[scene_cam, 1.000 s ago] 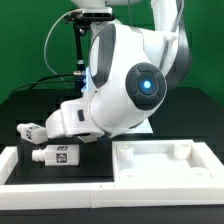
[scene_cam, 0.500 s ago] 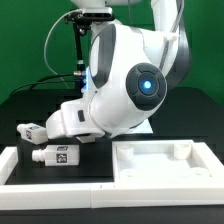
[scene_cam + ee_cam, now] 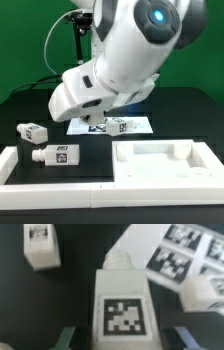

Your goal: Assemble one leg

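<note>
Carrying looks to be your step in hand. The gripper [image 3: 126, 339] holds the leg [image 3: 122, 303], lifted above the black table [image 3: 50, 303] just beside the marker board [image 3: 172, 256]. Its jaws are closed on the leg. Another leg [image 3: 40, 249] lies near. Next, you likely need to carry the held leg to where it goes, then set it down.
</note>
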Action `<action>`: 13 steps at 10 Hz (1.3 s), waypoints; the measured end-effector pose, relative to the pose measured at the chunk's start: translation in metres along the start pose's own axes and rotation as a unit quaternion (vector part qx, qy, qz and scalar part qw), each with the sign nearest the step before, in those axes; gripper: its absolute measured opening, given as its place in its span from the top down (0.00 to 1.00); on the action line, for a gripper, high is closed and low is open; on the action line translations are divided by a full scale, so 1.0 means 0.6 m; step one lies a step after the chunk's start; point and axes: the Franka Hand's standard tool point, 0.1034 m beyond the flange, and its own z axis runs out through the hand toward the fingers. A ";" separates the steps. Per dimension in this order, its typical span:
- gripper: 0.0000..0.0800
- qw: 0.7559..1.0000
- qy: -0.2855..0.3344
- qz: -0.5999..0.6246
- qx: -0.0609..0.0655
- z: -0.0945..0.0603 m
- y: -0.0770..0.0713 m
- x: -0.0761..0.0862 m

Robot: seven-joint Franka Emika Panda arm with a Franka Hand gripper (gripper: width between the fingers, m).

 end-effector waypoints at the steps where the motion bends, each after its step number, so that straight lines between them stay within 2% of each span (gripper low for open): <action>1: 0.64 1.000 0.010 0.001 0.002 -0.002 -0.002 -0.010; 2: 0.64 0.999 0.047 0.003 -0.003 -0.011 0.004 0.002; 3: 0.64 0.998 0.065 0.015 0.005 -0.018 -0.005 0.003; 4: 0.64 0.994 0.089 0.044 0.040 -0.054 -0.038 0.014; 6: 0.64 0.981 0.150 0.088 0.082 -0.142 -0.083 0.039; 7: 0.64 0.971 0.177 0.111 0.113 -0.182 -0.096 0.045; 8: 0.64 0.968 0.188 0.116 0.116 -0.194 -0.088 0.041; 9: 0.64 0.961 0.230 0.120 0.100 -0.196 -0.077 0.052; 10: 0.64 0.955 0.253 0.125 0.092 -0.193 -0.076 0.050; 12: 0.64 0.934 0.324 0.134 0.066 -0.200 -0.067 0.056; 13: 0.64 0.918 0.367 0.138 0.058 -0.216 -0.072 0.069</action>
